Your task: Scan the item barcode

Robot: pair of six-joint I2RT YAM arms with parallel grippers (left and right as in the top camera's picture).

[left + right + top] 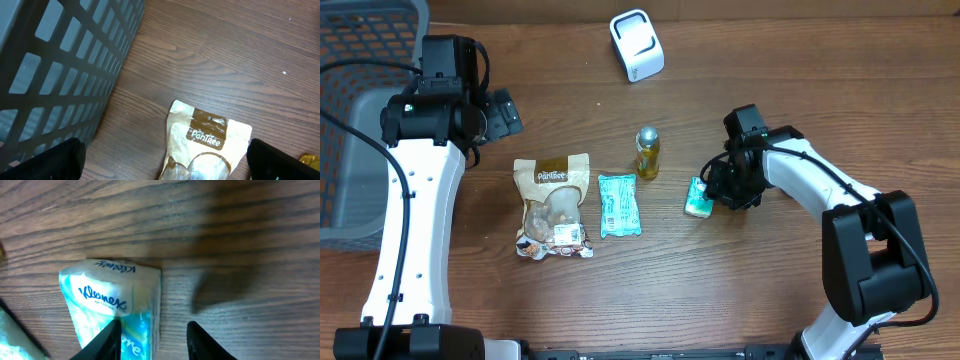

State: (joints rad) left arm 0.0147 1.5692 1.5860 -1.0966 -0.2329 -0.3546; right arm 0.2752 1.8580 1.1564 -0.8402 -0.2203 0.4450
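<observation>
**Straddling the tissue pack (pixel 107 295), hold unproven**

The tissue pack lies on the table (pixel 770 60), a little toward 4 o'clock from the centre. The bottle (pixel 647 152) is at its 10 o'clock and the wipes sachet (pixel 618 205) at its 9. My right pincer (pixel 154 332) stands over it at a middling gap. One finger overlaps the printed wrapper and the other finger (pixel 202 342) is clear of it, with bare wood between, so I judge nothing is clamped yet. My left pincer (pixel 508 112) hangs wide and holds nothing, near the basket (pixel 360 60) at 10 o'clock.

By my reckoning the pack is light, soft and squashy, in a slick film that creases. A hard pinch would crumple the print, and a weak one might let it slide. I would take it across the short side near one end, leaving the broad faces bare for the scanner (pixel 637 45) at 12 o'clock. The barcode is probably on the underside, though I cannot tell.

The right wrist view alone gives the brand print and that gap of wood. Overhead, my wrist hides both, but that view shows the scanner and the way to it. The left wrist view shows the basket, the snack pouch (pixel 207 135) and a bit of the bottle.
</observation>
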